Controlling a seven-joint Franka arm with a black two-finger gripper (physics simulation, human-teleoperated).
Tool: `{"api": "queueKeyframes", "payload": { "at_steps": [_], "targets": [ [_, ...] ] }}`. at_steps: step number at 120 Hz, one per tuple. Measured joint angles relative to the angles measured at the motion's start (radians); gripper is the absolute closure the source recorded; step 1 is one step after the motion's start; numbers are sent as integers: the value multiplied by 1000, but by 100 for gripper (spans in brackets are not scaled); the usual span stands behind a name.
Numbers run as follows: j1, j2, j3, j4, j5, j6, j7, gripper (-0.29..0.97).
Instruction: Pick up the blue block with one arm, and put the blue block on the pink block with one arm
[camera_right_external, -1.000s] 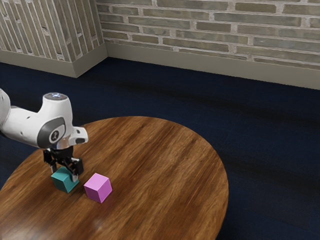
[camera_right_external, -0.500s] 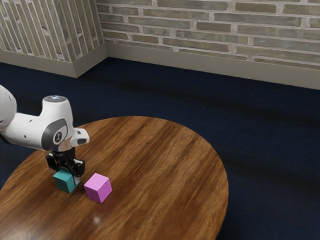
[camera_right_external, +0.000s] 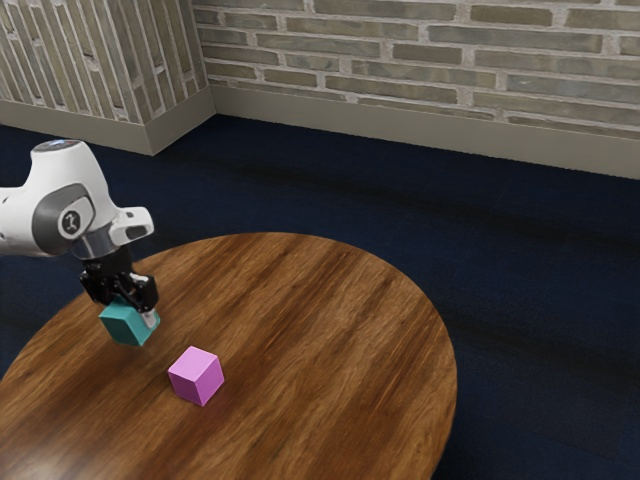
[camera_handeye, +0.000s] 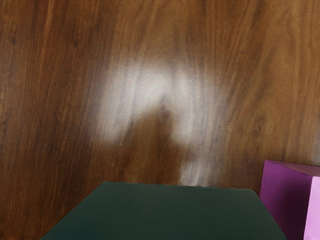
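Exterior view: fingers (camera_right_external: 127, 308) pinch the raised blue block (camera_right_external: 125, 327); the pink block (camera_right_external: 195, 375) sits below them, toward the exterior view's right.

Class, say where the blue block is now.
In the exterior view, the blue block is held in the gripper above the table, to that view's left of the pink block.

Soft, even light falls on the glossy worktop (camera_right_external: 330, 330). In the wrist view a pale glare patch spreads over its wood, with a dark shadow cutting up into it; the teal block (camera_handeye: 165, 212) lies shaded. The carpet (camera_right_external: 500, 230) is dim.
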Motion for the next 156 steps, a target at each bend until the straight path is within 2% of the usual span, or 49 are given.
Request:
{"api": "queueKeyframes", "payload": {
  "at_steps": [29,52,138,156],
  "targets": [
    [-51,0,-14,40,13,-60,22,31],
    [-136,-2,-15,45,5,-77,25,31],
    [-207,51,-13,38,-12,-119,-10,31],
    [-222,59,-14,42,-21,-120,-3,17]
  ]
}}
